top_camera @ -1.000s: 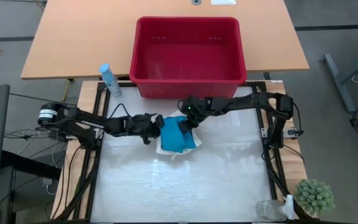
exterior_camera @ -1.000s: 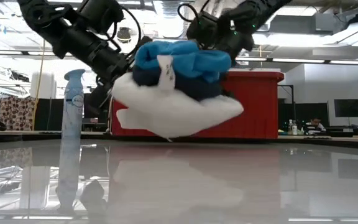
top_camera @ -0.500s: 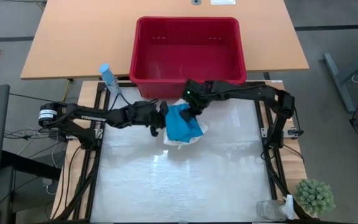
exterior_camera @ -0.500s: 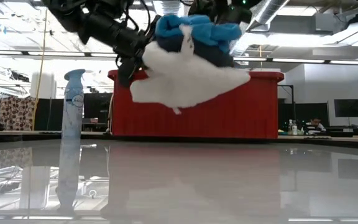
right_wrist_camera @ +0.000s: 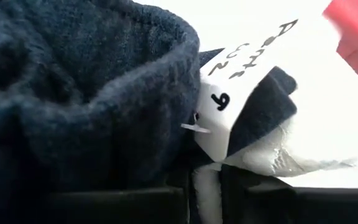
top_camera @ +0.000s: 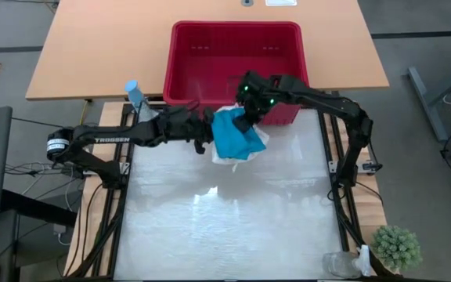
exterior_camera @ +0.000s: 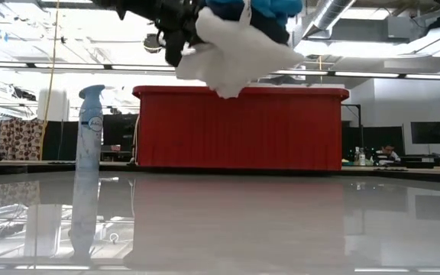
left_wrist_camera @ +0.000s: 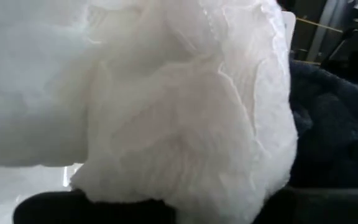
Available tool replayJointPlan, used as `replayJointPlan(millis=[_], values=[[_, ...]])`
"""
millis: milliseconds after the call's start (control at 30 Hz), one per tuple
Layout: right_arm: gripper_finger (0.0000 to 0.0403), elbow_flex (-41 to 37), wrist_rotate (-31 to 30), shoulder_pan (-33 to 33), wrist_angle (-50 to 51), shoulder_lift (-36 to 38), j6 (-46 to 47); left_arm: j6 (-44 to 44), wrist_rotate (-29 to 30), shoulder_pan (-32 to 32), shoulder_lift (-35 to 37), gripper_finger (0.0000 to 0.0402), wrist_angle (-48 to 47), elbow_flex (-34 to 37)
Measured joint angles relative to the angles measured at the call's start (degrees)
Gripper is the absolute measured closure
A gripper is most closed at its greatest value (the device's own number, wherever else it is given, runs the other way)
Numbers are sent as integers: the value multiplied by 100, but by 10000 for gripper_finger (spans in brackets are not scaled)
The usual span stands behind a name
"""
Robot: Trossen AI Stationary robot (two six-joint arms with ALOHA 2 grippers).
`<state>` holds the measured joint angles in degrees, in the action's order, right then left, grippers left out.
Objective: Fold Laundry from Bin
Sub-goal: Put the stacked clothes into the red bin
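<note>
Pale, glossy desk point(top_camera: 233, 227) in front, a wooden desk point(top_camera: 92, 47) behind it carrying the bin point(top_camera: 237, 63), red, rectangular, slotted near the rim. Beyond, in the low view, a large bright room with screens and a person seated far off at the right. A blue-capped spray bottle point(exterior_camera: 88, 153) upright at the left edge of the pale desk, near the bin's left corner. A small green potted plant point(top_camera: 396, 247) and a clear glass item point(top_camera: 339, 264) at the near right corner. Laundry point(top_camera: 237, 135) bunched into one stacked bundle, raised clear of the desk just in front of the bin's front wall: teal-blue piece on top, dark navy piece beneath it, white lacy piece point(exterior_camera: 231, 50) hanging lowest, its tip just below the level of the bin's rim in the low view. Left end effector point(top_camera: 203, 133) reaching in from the left, clenched on the bundle's left side, white cloth filling its wrist view. Right end effector point(top_camera: 249, 106) coming from the right over the bin's front edge, clenched on the bundle's far right side, navy cloth point(right_wrist_camera: 73, 93) and a white handwritten tag point(right_wrist_camera: 241, 93) pressed close before its fingers.
</note>
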<state>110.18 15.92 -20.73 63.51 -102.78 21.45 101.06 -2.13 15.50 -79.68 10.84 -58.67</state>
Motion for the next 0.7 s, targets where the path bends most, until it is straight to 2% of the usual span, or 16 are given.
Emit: replayJointPlan(millis=[167,333,500,700], values=[[336,543,20,-154,133,-5,-220,-402,-255,261,23,374,-663,-650],[336,771,17,-504,-148,-21,-297,-813,-337,866,22,374,-897,-1009],[336,777,52,-963,-848,-74,-258,-1006,-326,1586,-101,374,-850,-1233],[336,775,468,-1584,-1639,-209,-1,-1287,-485,2513,-609,374,-851,-1615]])
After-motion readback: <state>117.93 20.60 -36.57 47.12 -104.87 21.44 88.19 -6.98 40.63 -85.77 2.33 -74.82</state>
